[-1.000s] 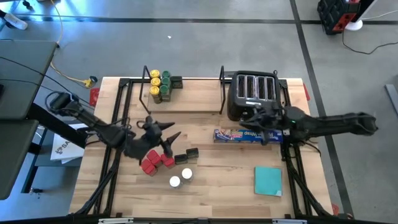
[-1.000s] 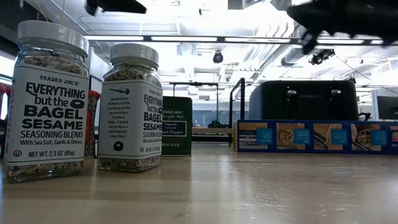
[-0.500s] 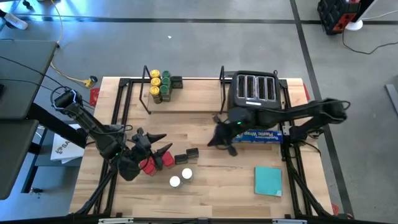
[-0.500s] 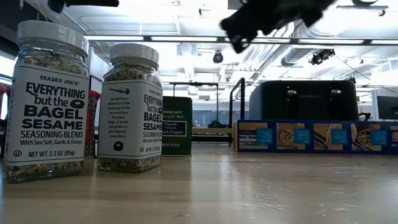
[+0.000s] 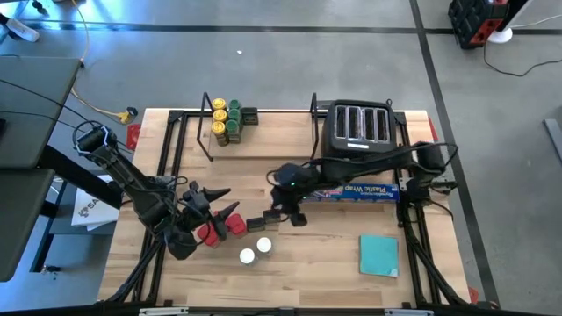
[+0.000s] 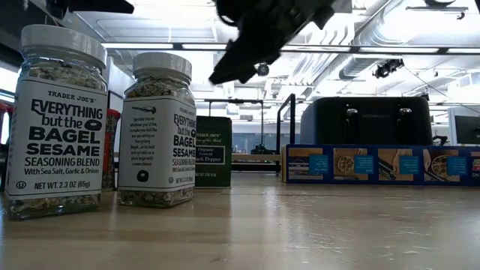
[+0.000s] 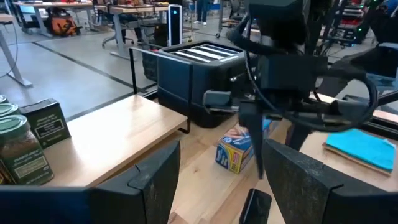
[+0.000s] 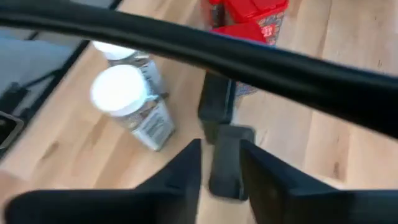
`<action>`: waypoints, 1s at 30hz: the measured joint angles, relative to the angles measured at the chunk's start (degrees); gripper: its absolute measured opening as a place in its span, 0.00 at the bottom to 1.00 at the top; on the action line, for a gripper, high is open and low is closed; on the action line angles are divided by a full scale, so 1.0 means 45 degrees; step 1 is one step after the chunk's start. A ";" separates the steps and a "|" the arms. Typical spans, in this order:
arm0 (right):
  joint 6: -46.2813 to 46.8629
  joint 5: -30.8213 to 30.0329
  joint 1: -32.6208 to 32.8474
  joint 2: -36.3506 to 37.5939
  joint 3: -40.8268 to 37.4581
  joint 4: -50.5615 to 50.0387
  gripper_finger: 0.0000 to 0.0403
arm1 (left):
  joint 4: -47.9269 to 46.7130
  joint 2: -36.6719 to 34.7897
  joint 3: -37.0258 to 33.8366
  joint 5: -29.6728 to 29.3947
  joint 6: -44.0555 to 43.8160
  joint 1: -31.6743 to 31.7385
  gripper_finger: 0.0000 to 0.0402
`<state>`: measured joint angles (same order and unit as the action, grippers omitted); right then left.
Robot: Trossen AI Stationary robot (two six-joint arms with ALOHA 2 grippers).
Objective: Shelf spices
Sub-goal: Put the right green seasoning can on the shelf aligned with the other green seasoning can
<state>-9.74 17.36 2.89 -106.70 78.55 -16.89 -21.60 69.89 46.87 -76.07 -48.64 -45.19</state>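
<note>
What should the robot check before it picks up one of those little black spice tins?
1. Right gripper is over the small black tins: ok, the right wrist view shows a tin just beyond its fingers.
2. Right fingers are open wide enough: not yet, they are only part open and still opening.
3. Tin is already gripped: not ok, nothing is between the fingers.
4. Neighbours are out of the way: cannot tell; the white-capped jars and red tins sit close by.
5. Left gripper stays clear: cannot tell; it hangs open over the red tins, near the right arm.
6. Shelf has space: ok, bare wood shows beside the jars on it.
</note>
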 joint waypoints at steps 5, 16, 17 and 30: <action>-0.0676 -0.1231 0.0298 -0.1159 0.1129 -0.0568 0.47 | -0.0214 0.0000 0.0000 0.0066 -0.0063 0.0000 0.55; -0.0975 -0.2457 0.0646 -0.2301 0.1709 -0.1447 0.58 | -0.0258 0.0000 0.0000 0.0318 -0.0165 0.0005 0.55; -0.0946 -0.2499 0.0646 -0.2305 0.1709 -0.1569 0.58 | -0.0264 0.0002 0.0000 0.0321 -0.0165 0.0005 0.55; -0.0819 -0.2751 0.0574 -0.2405 0.1709 -0.1907 0.29 | -0.0255 0.0005 0.0000 0.0423 -0.0170 0.0005 0.55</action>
<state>-13.42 4.98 5.48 -117.53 86.24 -25.47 -22.74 69.91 46.87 -74.17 -49.41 -45.17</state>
